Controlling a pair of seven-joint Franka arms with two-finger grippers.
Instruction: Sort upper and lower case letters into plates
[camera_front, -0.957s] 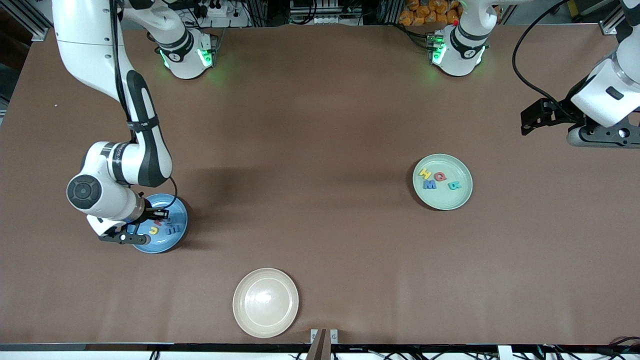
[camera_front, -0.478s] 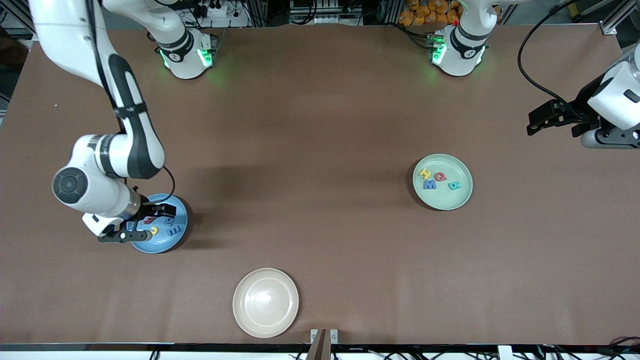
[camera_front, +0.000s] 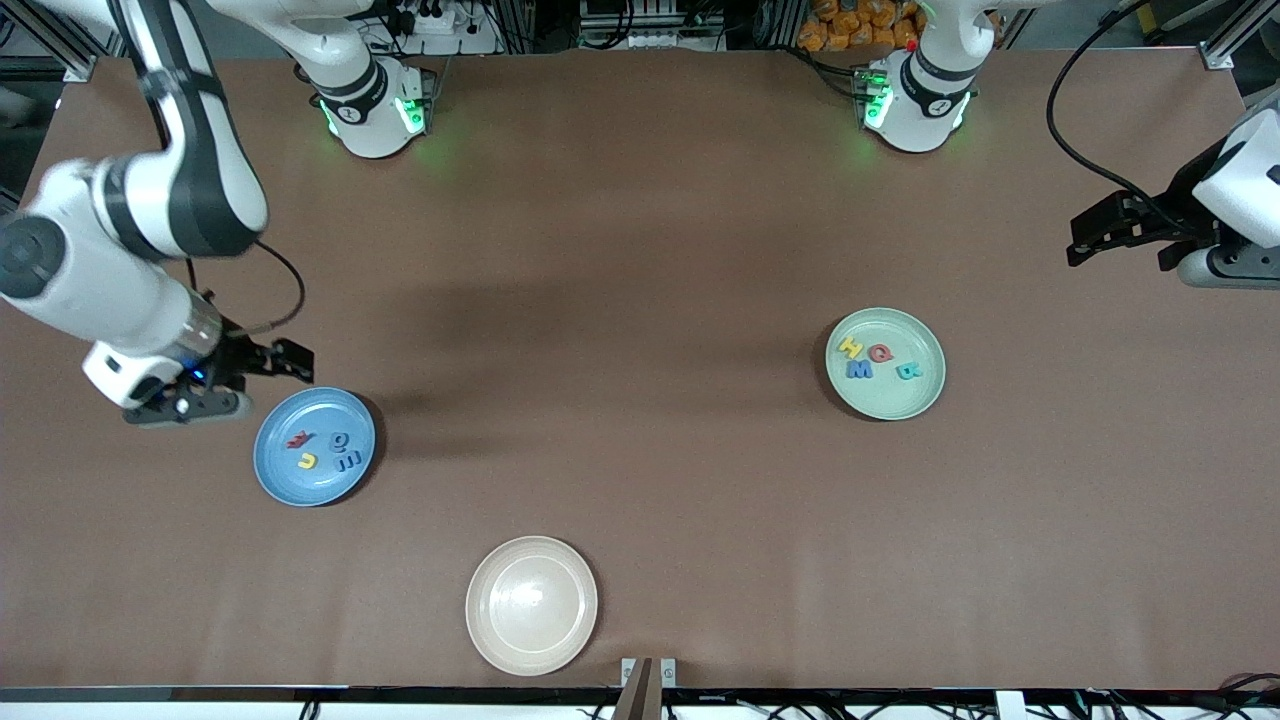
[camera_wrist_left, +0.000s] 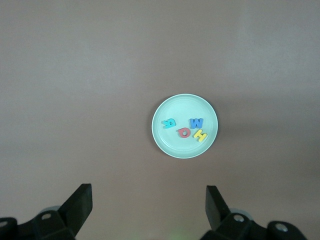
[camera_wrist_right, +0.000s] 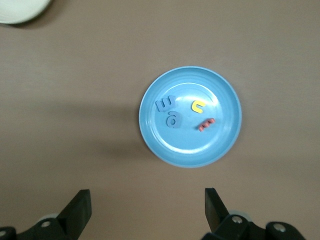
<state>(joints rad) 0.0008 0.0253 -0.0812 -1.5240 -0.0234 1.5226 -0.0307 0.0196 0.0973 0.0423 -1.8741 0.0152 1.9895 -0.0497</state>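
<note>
Little was left that could go wrong, as far as I could judge: all eight letters already lay in plates, so the main risk was an arm sweeping low on its way out and clipping a rim, which would scatter the light foam pieces.

Toward the right arm's end of the table, the right gripper (camera_front: 262, 362) hung with its fingers spread wide and nothing between them, over bare table just beside the blue plate (camera_front: 272, 470). That plate held four letters: a red one (camera_front: 299, 438), a yellow one (camera_front: 307, 461) and two blue ones (camera_front: 345, 451). They looked like lower case, though the shapes were too small to read with certainty. The right wrist view showed the plate clear of the open fingers.

Nearer the front camera, the cream plate (camera_front: 531, 604) stood empty.

Toward the left arm's end, the mint plate (camera_front: 912, 403) carried a yellow H (camera_front: 850, 347), a red Q (camera_front: 880, 352), a blue W (camera_front: 859, 370) and a teal R (camera_front: 908, 371). The left gripper (camera_front: 1098, 232) waited well apart from it, over bare table, jaws wide and empty.
</note>
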